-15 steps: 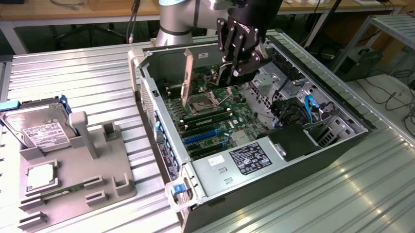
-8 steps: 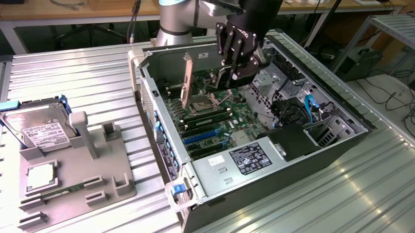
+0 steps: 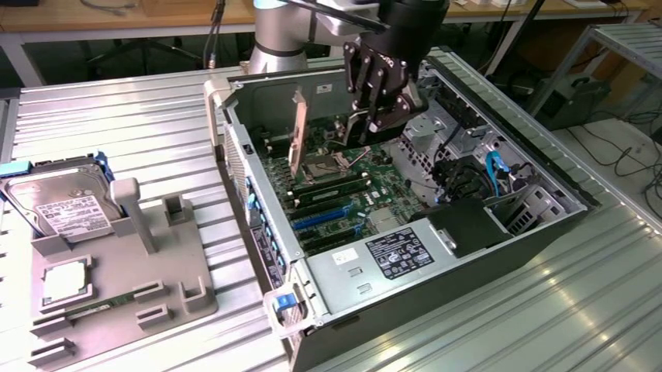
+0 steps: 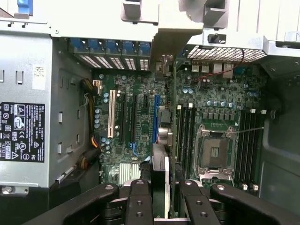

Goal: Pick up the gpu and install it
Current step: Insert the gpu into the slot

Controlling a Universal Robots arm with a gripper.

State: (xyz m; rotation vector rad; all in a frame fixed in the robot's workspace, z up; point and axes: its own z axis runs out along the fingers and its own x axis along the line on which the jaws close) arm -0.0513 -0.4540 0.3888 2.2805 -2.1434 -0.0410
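My tool [image 3: 377, 116] hangs over the open grey metal computer case [image 3: 538, 167], well above the green motherboard [image 4: 140, 140]. A thin green card with a pale metal bracket [image 3: 299, 128] is held upright between my fingers, its bracket towards the exterior view's left. Towards the exterior view's right a tangle of black and blue cables [image 3: 476, 174] and the drive cage crowd the passage. The silver boxy power supply with a black label [image 3: 388, 260] blocks the near end of the case. Above the case the way is open. The ribbed metal bench [image 3: 124, 132] between the case and the grey holder tray [image 3: 191, 283] gives free room.
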